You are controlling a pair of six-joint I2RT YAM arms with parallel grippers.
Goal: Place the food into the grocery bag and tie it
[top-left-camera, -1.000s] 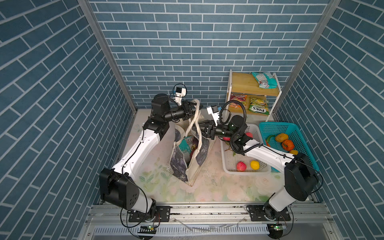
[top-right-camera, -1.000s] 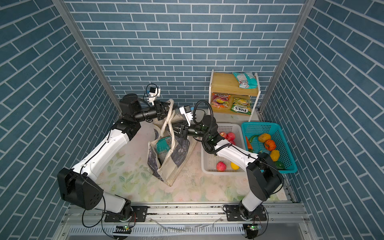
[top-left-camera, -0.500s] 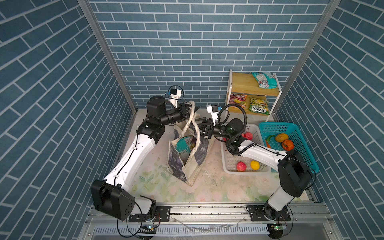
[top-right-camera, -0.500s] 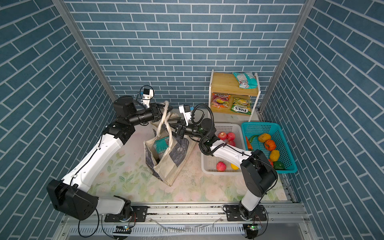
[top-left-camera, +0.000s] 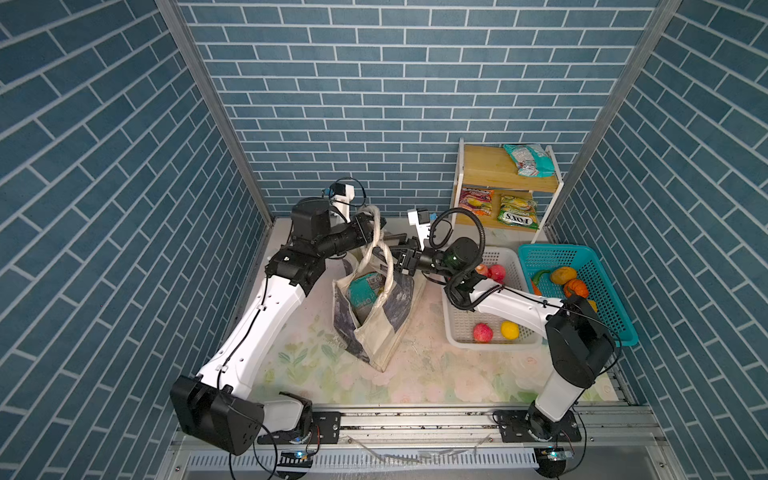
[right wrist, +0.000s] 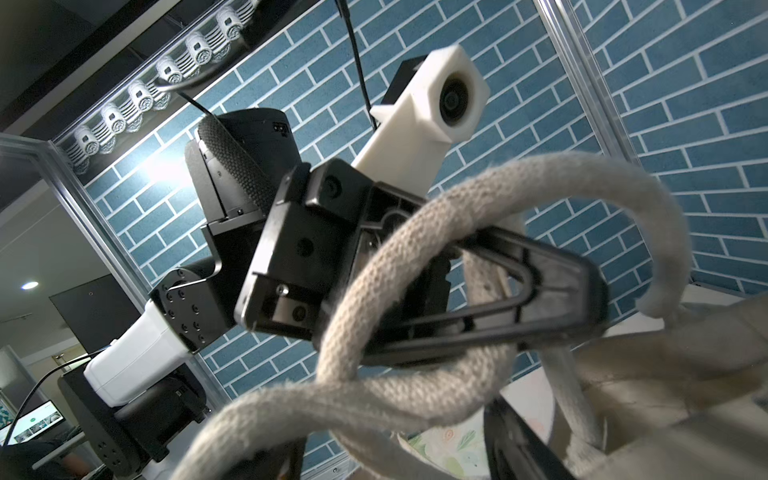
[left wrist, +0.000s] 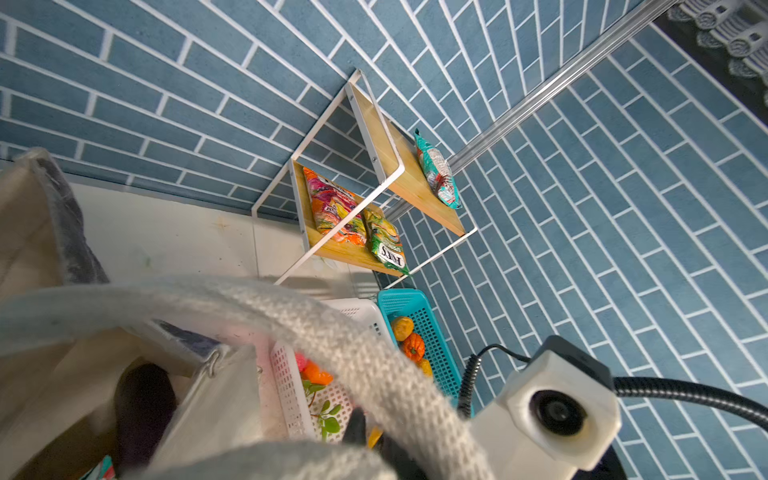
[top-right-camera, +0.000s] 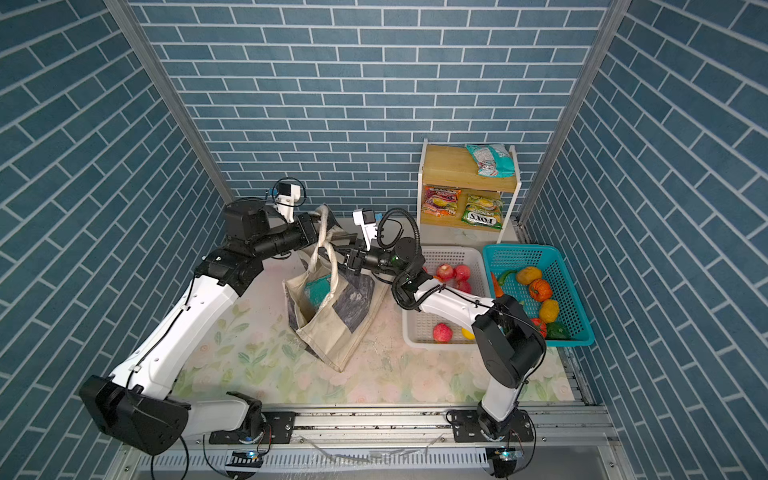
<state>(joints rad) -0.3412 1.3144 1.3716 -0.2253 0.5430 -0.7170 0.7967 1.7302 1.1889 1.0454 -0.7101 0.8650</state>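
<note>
My worry is the knot falling apart before it is one. The bag's rope handles (right wrist: 415,249) are only looped around my left pincer (right wrist: 582,299), whose fingers are pressed together. I cannot tell whether a strand is truly pinched between them (the rope hides the gap). If that arm tilts or pulls back, the loop could slide off the tapered tips.

My right pincer (top-left-camera: 391,257) has its fingers spread, with a strand of handle passing between them and nothing gripped. Closing in the wrong place would catch the wrong strand, or two at once, and the crossing would come loose.

A hard tug from either side could also drag the bag (top-left-camera: 374,332) over. It stands slack on the table, leaning, with its mouth gaping. A teal packet (top-left-camera: 365,286) shows inside and could spill out. Apples (top-left-camera: 482,332) lie in the white basket (top-left-camera: 494,344) beside the bag, so tying now may shut it before all the food is in.

The bag sits below and between my two pincers, which come close together above the far side of its mouth. The handles rise from the mouth up to them. The left pincer carries the loop, and the right one straddles the rope just beside it.
</note>
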